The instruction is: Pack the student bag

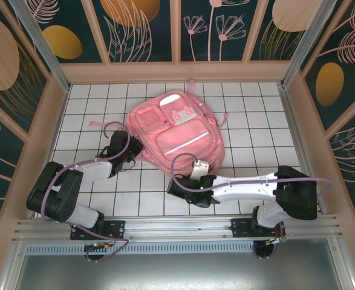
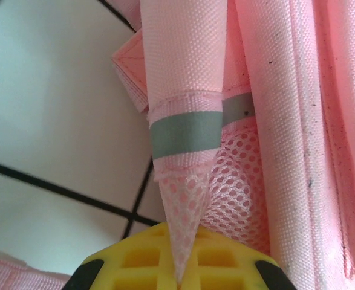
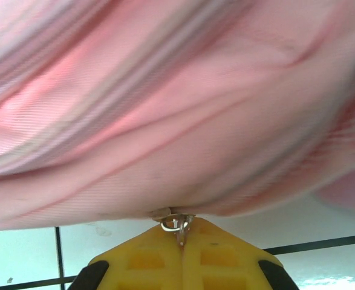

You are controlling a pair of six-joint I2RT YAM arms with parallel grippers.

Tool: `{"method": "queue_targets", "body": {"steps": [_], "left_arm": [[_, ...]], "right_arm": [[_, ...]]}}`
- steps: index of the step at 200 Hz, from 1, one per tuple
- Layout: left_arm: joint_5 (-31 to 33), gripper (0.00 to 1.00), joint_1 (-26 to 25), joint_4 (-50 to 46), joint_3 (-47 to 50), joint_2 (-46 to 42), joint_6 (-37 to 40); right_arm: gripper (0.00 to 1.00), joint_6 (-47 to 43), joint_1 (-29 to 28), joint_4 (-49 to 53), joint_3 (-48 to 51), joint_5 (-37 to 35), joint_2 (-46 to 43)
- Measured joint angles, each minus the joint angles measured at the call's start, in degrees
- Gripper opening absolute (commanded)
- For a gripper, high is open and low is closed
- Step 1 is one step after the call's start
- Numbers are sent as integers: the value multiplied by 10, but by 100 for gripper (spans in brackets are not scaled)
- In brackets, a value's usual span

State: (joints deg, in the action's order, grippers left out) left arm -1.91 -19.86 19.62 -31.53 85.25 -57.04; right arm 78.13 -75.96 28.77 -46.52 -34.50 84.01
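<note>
**Both claws clenched on the soft pink student bag (image 1: 174, 130), which lies flat at mid-table.**

Nearest, the right gripper (image 3: 182, 234) pinches a small metal zipper ring (image 3: 176, 222) at the bag's near edge. The left gripper (image 2: 178, 269) is clamped on a fold of mesh pocket (image 2: 186, 199) at its left side. The fabric looks light and limp, so it would likely sag and crease when pulled; seams, straps and the zipper ring seem the surest holds. A loose pink strap (image 1: 95, 124) trails left across the tiled table (image 1: 250, 121). Beyond, patterned walls (image 1: 225, 30) close off the far side.
</note>
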Motion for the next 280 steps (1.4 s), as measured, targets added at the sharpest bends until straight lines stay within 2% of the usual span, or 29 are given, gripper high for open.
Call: {"method": "queue_targets", "body": {"steps": [17, 40, 52, 72, 97, 135, 172, 201, 243, 280], "left_arm": [[-8, 0, 22, -19, -19, 10, 20], [-24, 38, 36, -32, -29, 10, 46], [-26, 47, 45, -34, -25, 1, 50], [-28, 48, 49, -43, 0, -54, 52], [-21, 49, 18, -68, 33, -171, 47], [-33, 49, -65, -100, 106, -334, -13], [-30, 48, -165, -145, 142, -408, -90], [-1, 48, -241, -144, 137, -392, -138], [52, 50, -356, -129, 100, -277, -204], [99, 56, -388, -116, 77, -221, -247]], "right_arm": [[0, -3, 0, -5, 3, -2, -4], [0, -33, 0, -29, 5, -2, -4], [0, -54, 1, -36, 8, -2, -5], [0, -93, 4, -58, 18, 1, -11], [0, -146, 12, -92, 31, 15, -23], [0, -218, 21, -150, 51, 46, -38], [0, -254, 23, -189, 65, 65, -43], [0, -265, 29, -211, 83, 76, -57], [0, -268, 31, -234, 102, 78, -74], [0, -268, 31, -252, 114, 80, -79]]}}
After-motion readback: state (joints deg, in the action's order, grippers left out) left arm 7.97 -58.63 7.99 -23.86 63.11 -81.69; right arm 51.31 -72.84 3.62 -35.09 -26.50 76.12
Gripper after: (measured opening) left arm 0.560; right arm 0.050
